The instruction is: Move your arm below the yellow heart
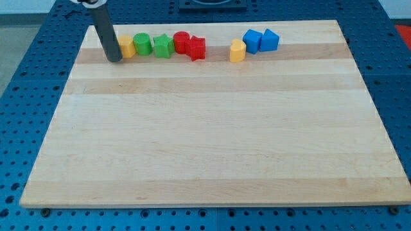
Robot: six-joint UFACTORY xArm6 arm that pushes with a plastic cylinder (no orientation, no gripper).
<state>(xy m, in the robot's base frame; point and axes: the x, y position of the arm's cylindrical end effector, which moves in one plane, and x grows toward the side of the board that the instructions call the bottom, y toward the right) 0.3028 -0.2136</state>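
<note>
A yellow block that looks like the heart (238, 50) stands near the view's top, right of centre, just left of the blue blocks. My tip (114, 59) is far to the view's left of it, at the top left of the board. It rests against the left side of a second yellow block (128, 46), whose shape I cannot make out because the rod partly hides it. The dark rod rises from the tip toward the view's top.
A row along the top runs rightward from the second yellow block: a green cylinder (142, 44), a green star (163, 45), a red cylinder (182, 41) and a red star (197, 49). A blue cube (253, 40) and a blue triangle (269, 40) sit right of the heart. The wooden board (205, 141) lies on a blue perforated table.
</note>
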